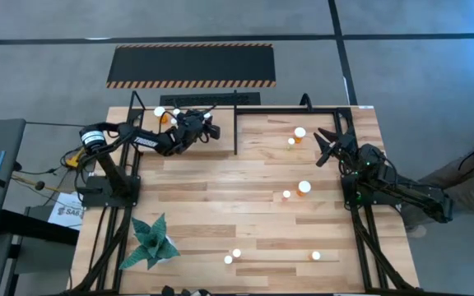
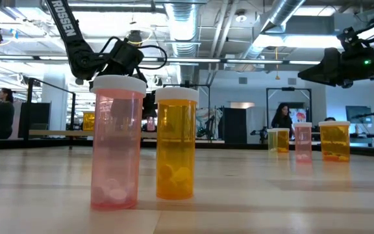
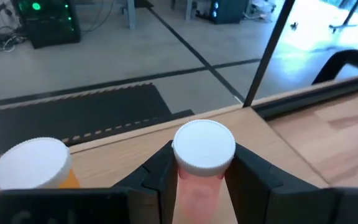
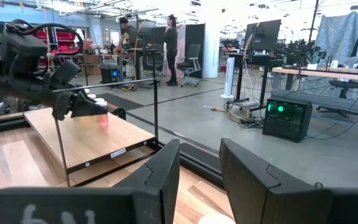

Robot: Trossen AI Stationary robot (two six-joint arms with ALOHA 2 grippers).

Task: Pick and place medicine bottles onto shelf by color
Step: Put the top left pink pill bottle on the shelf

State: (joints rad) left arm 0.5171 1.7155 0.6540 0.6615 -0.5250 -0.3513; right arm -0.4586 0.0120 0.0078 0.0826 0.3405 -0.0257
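The left gripper [image 3: 199, 180] was over the shelf [image 1: 220, 123] at the far left corner of the table [image 1: 245, 205], its fingers [image 3: 160, 177] closed on a pinkish bottle [image 3: 202, 149] with a white cap, one finger on each side of the bottle's body just under the cap. In the left wrist view an orange bottle [image 3: 33, 165] with a white cap stood close beside the held one on the light wooden board. From above, the left arm reached from its base at the table's left edge toward the shelf's far rail, and two more white caps [image 1: 161, 113] showed near the gripper there. The right gripper [image 1: 327, 148] hung near the table's far right side, away from the shelf, its fingers [image 4: 166, 171] partly open with a clear gap and nothing between them. Loose bottles stood scattered on the bare tabletop: a pair near the far right [image 1: 299, 134], another pair toward the middle right [image 1: 304, 188], two small ones near the front middle [image 1: 233, 256] and one at the front right [image 1: 316, 256]. In the low view a pink bottle [image 2: 118, 143] and an amber bottle [image 2: 176, 144] stood side by side close to the camera, nearly touching, and four more [image 2: 302, 142] stood farther back on the right. A green folded-paper plant [image 1: 151, 240] lay at the front left of the table. People [image 2: 282, 118] showed in the room beyond.
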